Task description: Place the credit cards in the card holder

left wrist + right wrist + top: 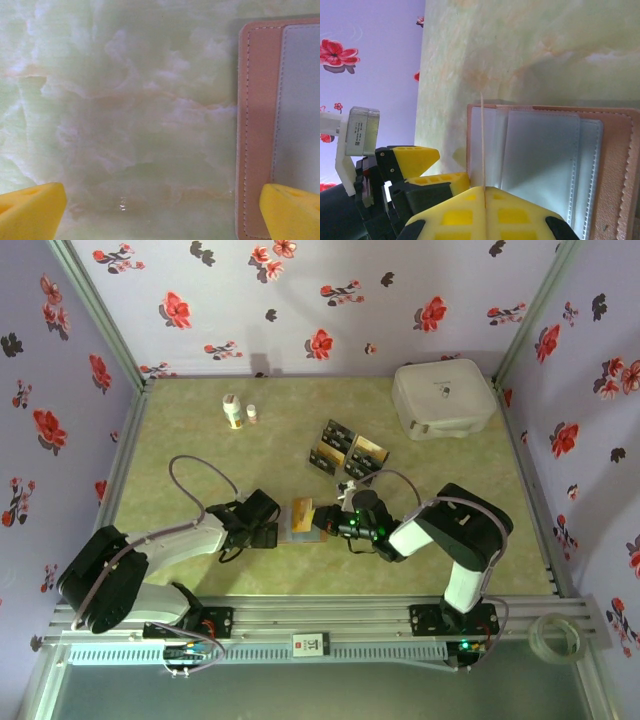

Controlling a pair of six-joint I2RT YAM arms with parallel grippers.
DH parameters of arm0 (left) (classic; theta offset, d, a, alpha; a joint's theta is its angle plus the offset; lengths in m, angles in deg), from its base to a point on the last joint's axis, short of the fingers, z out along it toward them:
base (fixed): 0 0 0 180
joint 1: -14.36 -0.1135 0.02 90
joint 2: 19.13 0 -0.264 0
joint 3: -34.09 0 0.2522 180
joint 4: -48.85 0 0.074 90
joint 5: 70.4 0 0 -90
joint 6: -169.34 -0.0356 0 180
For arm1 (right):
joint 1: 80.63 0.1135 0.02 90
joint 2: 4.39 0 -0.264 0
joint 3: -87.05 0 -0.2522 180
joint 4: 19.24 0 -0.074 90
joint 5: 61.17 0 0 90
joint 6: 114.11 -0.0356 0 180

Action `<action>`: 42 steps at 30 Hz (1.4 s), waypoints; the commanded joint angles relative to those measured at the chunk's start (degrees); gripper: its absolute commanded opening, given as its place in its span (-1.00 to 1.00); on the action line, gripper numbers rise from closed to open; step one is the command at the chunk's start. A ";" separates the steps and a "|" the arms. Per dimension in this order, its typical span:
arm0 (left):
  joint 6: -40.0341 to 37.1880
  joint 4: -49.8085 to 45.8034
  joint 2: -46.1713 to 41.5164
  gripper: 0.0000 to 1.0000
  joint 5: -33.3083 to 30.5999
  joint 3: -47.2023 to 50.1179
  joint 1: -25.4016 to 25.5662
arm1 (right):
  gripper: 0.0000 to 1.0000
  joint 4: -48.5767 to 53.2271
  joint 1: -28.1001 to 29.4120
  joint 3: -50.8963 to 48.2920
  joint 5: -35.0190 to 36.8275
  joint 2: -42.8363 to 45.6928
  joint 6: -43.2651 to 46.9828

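Observation:
The card holder (pixel 545 165) lies open on the table, brown rim up and grey-blue pockets showing. My right gripper (pixel 484 190) is shut on a thin gold-edged credit card (pixel 483 145), seen edge on, standing over the holder's left pocket. In the top view the right gripper (pixel 335 523) sits right of the card holder (pixel 303 518) and the left gripper (pixel 268 530) sits left of it. My left gripper (pixel 162 215) is open with bare table between its fingers. Its right finger (pixel 292 210) overlaps the card holder's edge (pixel 257 125). More credit cards (pixel 345 452), black and gold, lie behind.
A large white rounded case (pixel 443 397) stands at the back right. Two small bottles (pixel 232 411) stand at the back left. A clear coil (pixel 556 635) rests on the rail at the near right. Flowered walls close in three sides.

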 commanded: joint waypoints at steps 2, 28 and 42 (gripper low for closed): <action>0.99 -0.95 0.33 0.99 -1.92 0.80 0.52 | -1.00 -2.63 0.08 -0.11 0.76 -1.85 -0.95; 1.10 -0.43 0.42 0.99 -1.99 1.12 0.71 | -1.00 -4.81 0.56 0.59 -0.10 -4.83 -2.01; 1.34 -0.15 0.52 0.99 -1.93 1.25 0.94 | -1.00 -5.61 1.65 1.19 -0.02 -5.58 -2.62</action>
